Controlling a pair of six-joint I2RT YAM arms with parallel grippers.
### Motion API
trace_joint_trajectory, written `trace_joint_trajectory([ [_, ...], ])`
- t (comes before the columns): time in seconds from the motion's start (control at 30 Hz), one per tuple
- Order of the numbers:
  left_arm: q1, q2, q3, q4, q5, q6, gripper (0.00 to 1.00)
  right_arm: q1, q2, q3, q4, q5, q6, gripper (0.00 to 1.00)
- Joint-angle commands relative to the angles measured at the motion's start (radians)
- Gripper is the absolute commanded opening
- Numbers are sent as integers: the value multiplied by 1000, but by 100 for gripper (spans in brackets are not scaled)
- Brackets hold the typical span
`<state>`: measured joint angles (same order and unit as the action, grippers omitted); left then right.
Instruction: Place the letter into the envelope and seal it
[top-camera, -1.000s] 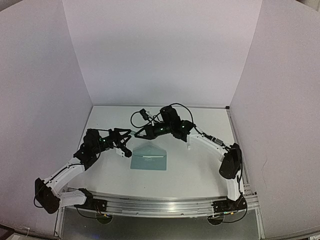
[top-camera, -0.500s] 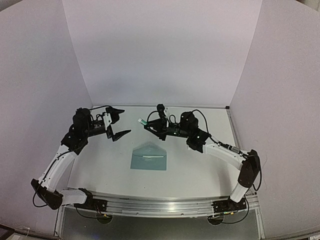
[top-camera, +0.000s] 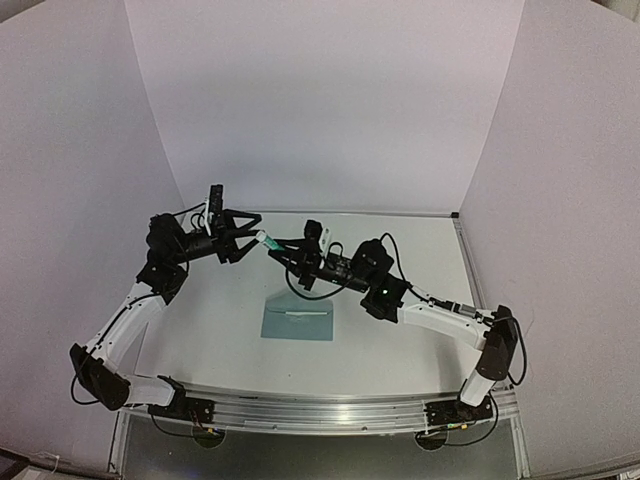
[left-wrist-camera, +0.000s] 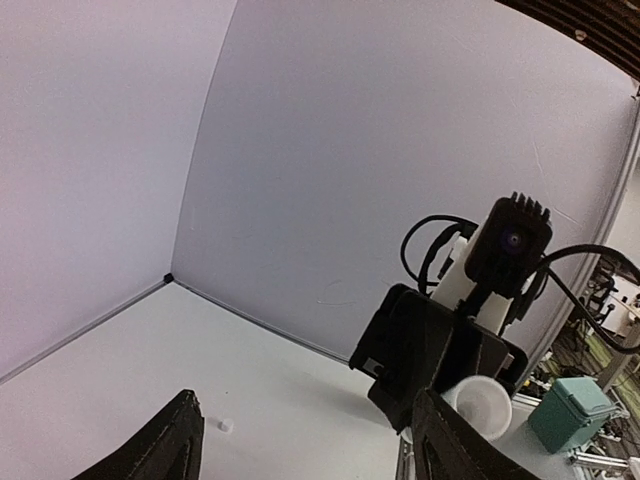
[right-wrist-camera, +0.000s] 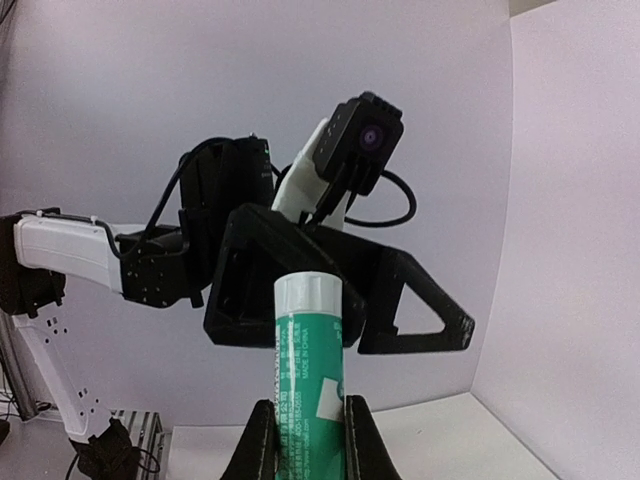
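Envelope (top-camera: 297, 325): pale teal, wider than tall, lying flat on the white counter (top-camera: 400, 260) near its middle, just ahead of the two arm bases. Its triangular flap (top-camera: 297, 297) is open and points toward the back wall. We note a thin pale strip (top-camera: 297, 311) across the body just below the flap; we cannot tell what it is.

Both arms are raised above the counter behind the envelope, and neither touches it.

Right pincer (top-camera: 281, 248): closed on a tube (top-camera: 268, 240), gripped low on the body. The right wrist view shows a green body with a label and small print, and a white cap at the free end. The tube is held in the air, cap toward the left arm.

Left pincer (top-camera: 252, 232): jaws spread wide, nothing gripped. It faces the right pincer, with the tube's cap (left-wrist-camera: 480, 400) just outside its fingers. In the left wrist view the cap sits close beside one finger (left-wrist-camera: 445, 445) and well apart from the other. We cannot tell whether that finger touches the cap.
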<state>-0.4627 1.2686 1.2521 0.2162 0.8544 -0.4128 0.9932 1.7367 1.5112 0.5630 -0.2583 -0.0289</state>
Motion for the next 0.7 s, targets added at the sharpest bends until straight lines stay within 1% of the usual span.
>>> trace_joint_trajectory([
  [0.0,-7,-25,-32,125,127,-62,72,-9,3,16,94,93,2,0],
  [0.07,-7,-26,-41,136,133,-45,73,-10,-8,9,117,100,10,0],
  [0.27,-11,-11,-28,205,139,-65,79,-16,4,16,134,94,32,0],
  [0.4,-29,-8,-9,206,74,-87,80,-16,23,30,134,66,67,0],
  [0.53,-51,-6,-13,188,8,-103,76,-16,44,53,134,46,80,0],
  [0.67,-55,4,-9,200,-39,-107,68,-16,53,62,134,37,78,0],
])
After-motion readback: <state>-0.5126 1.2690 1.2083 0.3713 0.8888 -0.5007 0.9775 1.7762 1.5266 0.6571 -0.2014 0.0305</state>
